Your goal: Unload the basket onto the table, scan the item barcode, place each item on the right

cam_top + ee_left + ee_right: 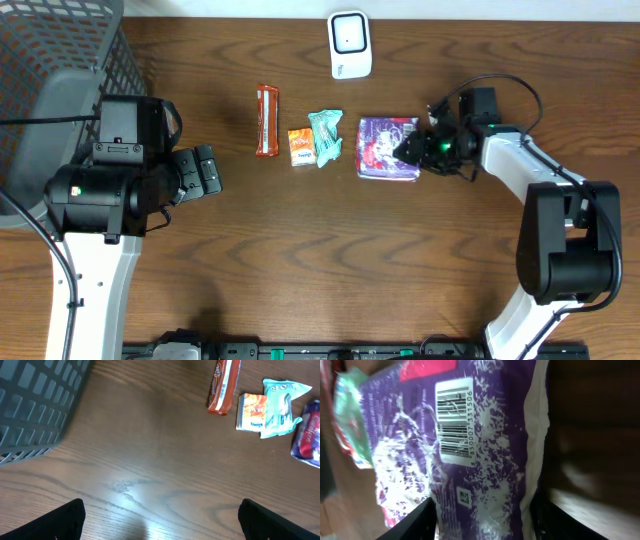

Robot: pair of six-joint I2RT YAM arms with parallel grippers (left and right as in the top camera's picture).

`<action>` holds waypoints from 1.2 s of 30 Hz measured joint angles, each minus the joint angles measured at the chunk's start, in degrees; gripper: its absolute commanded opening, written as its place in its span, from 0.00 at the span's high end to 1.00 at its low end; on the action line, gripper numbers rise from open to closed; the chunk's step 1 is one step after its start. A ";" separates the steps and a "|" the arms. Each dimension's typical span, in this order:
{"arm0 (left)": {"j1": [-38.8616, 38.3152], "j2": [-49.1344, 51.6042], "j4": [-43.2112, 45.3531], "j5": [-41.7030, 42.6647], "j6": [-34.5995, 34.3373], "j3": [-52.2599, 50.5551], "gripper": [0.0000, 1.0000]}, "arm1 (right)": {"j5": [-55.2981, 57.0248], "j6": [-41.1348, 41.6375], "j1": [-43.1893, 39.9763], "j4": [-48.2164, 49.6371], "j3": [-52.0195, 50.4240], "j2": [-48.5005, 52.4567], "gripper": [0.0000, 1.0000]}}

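Note:
A purple snack bag (388, 148) lies at the middle right of the table, and its white barcode (454, 422) faces the right wrist camera. My right gripper (412, 150) sits at the bag's right end. Its two black fingers press against both sides of the bag (485, 435), so the gripper (485, 510) is shut on it. A white scanner (350, 45) stands at the back edge, behind the bag. My left gripper (208, 170) hovers far to the left, wide open (160, 515) over bare wood.
A red bar (267, 121), an orange packet (301, 147) and a teal packet (326, 137) lie in a row left of the bag. A grey mesh basket (60, 60) fills the back left corner.

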 measured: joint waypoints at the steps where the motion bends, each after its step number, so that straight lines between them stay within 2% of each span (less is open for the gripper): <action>1: 0.00 -0.02 0.00 0.02 0.00 0.00 0.02 | -0.15 1.25 0.46 1.05 -0.04 0.00 0.45; 6: 0.00 0.00 0.00 0.00 0.00 0.00 0.02 | -0.48 6.03 2.93 7.21 -0.13 0.00 0.44; 11: 0.00 0.00 0.00 0.00 0.00 0.00 0.02 | -0.72 8.09 4.57 8.96 0.20 0.00 0.42; 17: 0.00 0.00 0.00 0.00 0.00 0.00 0.02 | -1.09 7.93 4.57 1.66 6.86 0.00 0.34; 21: 0.00 -0.02 0.00 0.00 0.00 0.00 0.02 | -1.20 4.52 4.57 -7.10 13.75 0.00 0.35; 24: 0.00 0.00 -0.02 0.02 0.00 0.00 0.02 | 0.33 2.82 4.61 -13.51 18.36 0.00 0.40; 29: 0.00 -0.02 0.00 0.00 -0.02 0.00 0.02 | 3.37 1.97 5.68 -17.88 19.87 0.00 0.71; 36: 0.00 -0.02 0.00 0.00 0.00 0.00 0.02 | 12.46 1.95 9.84 -25.75 19.85 0.00 0.71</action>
